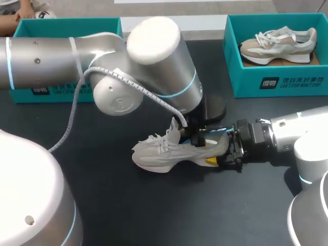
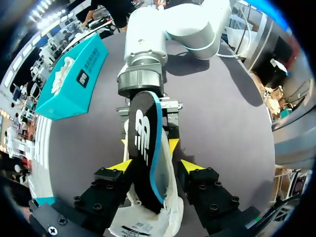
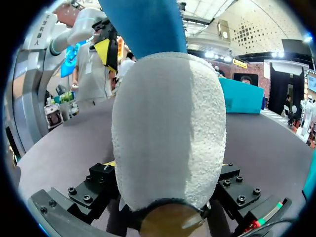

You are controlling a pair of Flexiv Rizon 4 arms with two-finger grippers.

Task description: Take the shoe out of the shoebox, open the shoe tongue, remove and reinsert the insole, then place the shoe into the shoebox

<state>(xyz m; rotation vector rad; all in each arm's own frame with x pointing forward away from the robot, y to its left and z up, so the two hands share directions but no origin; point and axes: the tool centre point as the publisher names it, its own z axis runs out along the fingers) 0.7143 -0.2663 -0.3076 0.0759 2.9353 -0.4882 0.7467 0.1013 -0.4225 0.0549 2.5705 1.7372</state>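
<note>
The shoe (image 1: 164, 154) stands on its sole on the dark desk (image 1: 154, 205), out of the box, its heel in the right hand (image 1: 225, 151). That hand is clamped on the heel from both sides, and in its own wrist view the pale knitted heel (image 3: 168, 128) fills the space between the fingers. The left hand (image 1: 195, 134) hangs over the shoe's opening, just ahead of the right hand. It is open around the insole (image 2: 144, 143), black on its face and blue at the edge, which stands up out of the shoe between the yellow tips. From the right wrist the blue insole (image 3: 143, 24) rises above the heel. Well behind the right hand stands a teal shoebox (image 1: 277, 82) with a second shoe (image 1: 279, 43) inside. Beyond the left arm sits another teal shoebox (image 1: 61, 25), mostly hidden.
</note>
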